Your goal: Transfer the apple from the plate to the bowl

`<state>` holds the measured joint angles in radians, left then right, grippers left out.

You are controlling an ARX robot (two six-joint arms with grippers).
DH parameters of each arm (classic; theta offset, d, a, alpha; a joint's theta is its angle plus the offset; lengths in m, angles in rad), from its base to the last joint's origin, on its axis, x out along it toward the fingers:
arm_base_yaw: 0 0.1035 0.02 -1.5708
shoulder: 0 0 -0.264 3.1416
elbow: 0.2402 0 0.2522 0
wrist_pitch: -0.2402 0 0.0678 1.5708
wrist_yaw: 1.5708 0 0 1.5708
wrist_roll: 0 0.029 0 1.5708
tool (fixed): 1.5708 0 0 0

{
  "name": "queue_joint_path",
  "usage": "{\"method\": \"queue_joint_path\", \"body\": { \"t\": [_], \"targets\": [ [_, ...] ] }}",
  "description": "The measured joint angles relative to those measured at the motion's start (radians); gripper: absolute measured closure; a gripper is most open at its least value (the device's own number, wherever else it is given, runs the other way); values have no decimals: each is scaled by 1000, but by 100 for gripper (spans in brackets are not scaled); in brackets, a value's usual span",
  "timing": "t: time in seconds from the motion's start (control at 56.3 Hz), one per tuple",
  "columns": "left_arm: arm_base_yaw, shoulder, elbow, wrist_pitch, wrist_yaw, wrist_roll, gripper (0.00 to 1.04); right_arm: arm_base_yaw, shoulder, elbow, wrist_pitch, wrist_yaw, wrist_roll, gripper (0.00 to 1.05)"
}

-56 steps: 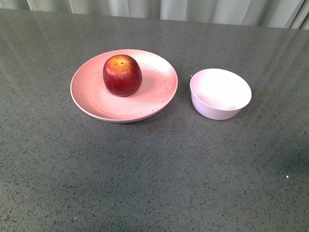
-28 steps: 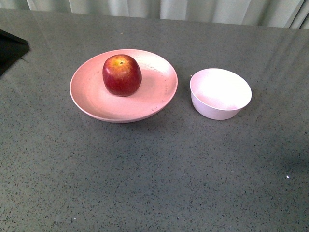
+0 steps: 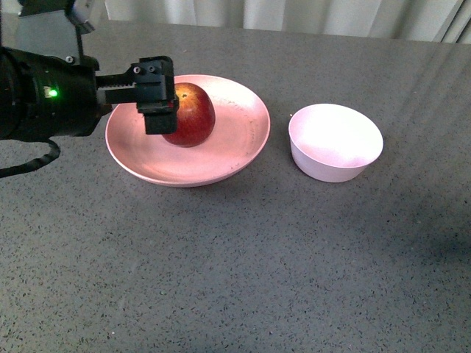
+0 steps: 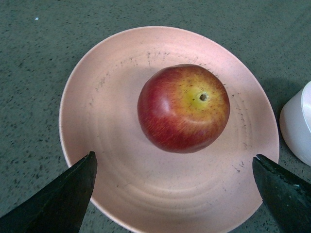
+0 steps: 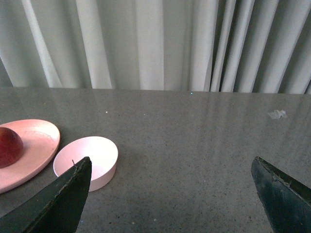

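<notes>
The dark-red apple (image 3: 193, 116) with a yellow patch at its stem (image 4: 183, 108) rests on the wide pale-pink plate (image 3: 235, 154) (image 4: 107, 126). To its right stands the small deep bowl (image 3: 335, 141) (image 5: 86, 162), with nothing in it. My left gripper (image 3: 158, 99) (image 4: 175, 194) hovers open over the plate's left part, partly hiding the apple in the front view; its jaws stand wide apart with nothing between them. My right gripper (image 5: 172, 199) is open too, off to the right of the bowl, and it does not show in the front view.
The dark grey speckled tabletop (image 3: 243, 257) spreads around the plate and bowl. Pale curtains (image 5: 155, 43) hang behind the table's far edge. The apple (image 5: 9, 146) and plate (image 5: 39, 145) also show at the edge of the right wrist view.
My left arm has come in from the left and now hangs over the plate beside the apple. The apple, plate and bowl have not moved.
</notes>
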<state>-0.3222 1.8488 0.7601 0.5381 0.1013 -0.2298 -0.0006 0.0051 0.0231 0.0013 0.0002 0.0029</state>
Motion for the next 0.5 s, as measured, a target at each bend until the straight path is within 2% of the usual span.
{"method": "queue_joint_path", "body": {
  "t": [0.497],
  "targets": [
    [-64, 205, 220, -55, -7, 113, 9, 0, 0, 0, 0, 0, 0, 9]
  ]
}}
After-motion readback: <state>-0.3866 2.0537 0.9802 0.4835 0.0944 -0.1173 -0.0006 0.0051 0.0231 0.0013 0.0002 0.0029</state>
